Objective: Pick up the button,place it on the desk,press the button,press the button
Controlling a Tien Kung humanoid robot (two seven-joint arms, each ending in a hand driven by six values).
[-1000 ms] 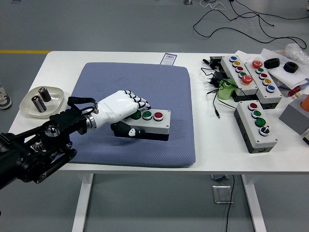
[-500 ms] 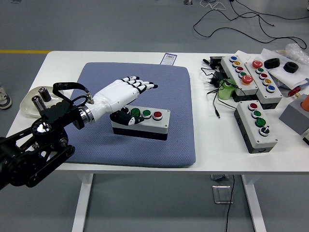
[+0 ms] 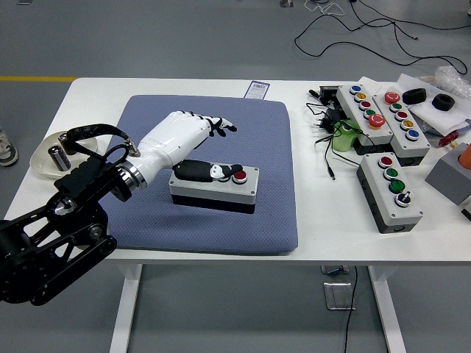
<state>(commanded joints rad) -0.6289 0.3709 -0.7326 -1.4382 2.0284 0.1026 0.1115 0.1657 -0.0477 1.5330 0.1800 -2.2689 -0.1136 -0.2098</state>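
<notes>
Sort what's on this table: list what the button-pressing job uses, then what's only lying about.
In use:
- button box on the blue mat
- left hand, thumb lying across the box's top

Lying about:
- three other button boxes at the right
- dish with metal cylinders, far left
- green bottle and black cables
- two black rings

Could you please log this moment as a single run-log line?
left hand: nearly closed, thumb over button box | box: on blue mat | right hand: not in view

A white hand (image 3: 193, 131) with black fingertips, grey button box (image 3: 215, 187), blue-grey pad (image 3: 243, 132), white table (image 3: 324, 220).
</notes>
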